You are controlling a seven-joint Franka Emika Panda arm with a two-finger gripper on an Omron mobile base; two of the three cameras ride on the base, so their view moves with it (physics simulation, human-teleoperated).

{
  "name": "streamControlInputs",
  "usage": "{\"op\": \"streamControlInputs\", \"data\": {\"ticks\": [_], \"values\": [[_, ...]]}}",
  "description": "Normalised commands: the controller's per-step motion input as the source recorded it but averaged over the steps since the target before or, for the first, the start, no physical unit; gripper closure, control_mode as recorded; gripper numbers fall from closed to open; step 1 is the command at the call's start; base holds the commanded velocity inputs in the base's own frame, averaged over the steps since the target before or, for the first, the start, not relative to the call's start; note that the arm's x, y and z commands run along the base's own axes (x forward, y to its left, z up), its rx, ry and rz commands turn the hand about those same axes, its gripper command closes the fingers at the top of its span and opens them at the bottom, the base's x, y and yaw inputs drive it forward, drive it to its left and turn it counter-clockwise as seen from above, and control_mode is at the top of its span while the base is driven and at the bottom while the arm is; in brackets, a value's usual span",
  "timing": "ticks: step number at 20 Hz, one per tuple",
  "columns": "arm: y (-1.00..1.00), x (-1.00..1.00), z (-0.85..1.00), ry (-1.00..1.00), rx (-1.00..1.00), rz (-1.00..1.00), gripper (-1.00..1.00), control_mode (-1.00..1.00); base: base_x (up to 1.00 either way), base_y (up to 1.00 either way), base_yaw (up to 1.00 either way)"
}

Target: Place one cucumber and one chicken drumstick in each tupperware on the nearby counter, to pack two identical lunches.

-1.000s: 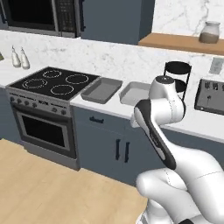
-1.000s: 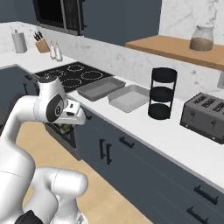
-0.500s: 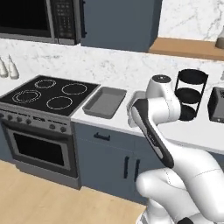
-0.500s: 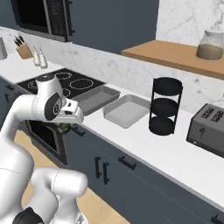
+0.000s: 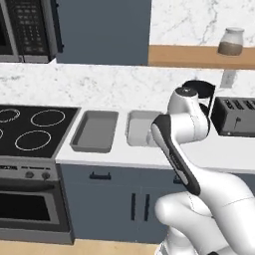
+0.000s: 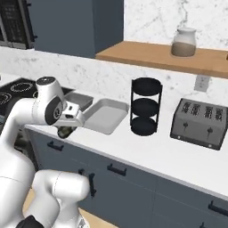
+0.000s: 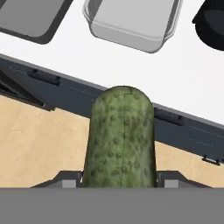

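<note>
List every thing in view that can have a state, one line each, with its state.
gripper: shut on the cucumber, held off the counter's front edge
cucumber: gripped, about level between the jaws, over the floor
left tupperware: on the counter, empty
right tupperware: on the counter, empty
toaster: slots empty
tiered rack: shelves bare
jar: lidded, on the wooden shelf

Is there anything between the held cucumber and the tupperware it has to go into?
Nothing visible. The gripper holds the cucumber out in front of the counter edge. Both tupperware sit open and empty on the counter, with bare counter between them and the cucumber. The black rack stands off to the side.
</note>
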Motion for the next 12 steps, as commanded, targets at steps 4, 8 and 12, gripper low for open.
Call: {"op": "streamControlInputs", "data": {"ticks": [4,8,12], "values": [[0.0,0.0,0.0,0.0,0.0,0.0,1.0,1.0,0.76,0.37,-0.2],[0.0,0.0,0.0,0.0,0.0,0.0,1.0,1.0,0.41,-0.2,-0.16],[0.0,0.0,0.0,0.0,0.0,0.0,1.0,1.0,0.1,-0.25,-0.19]]}}
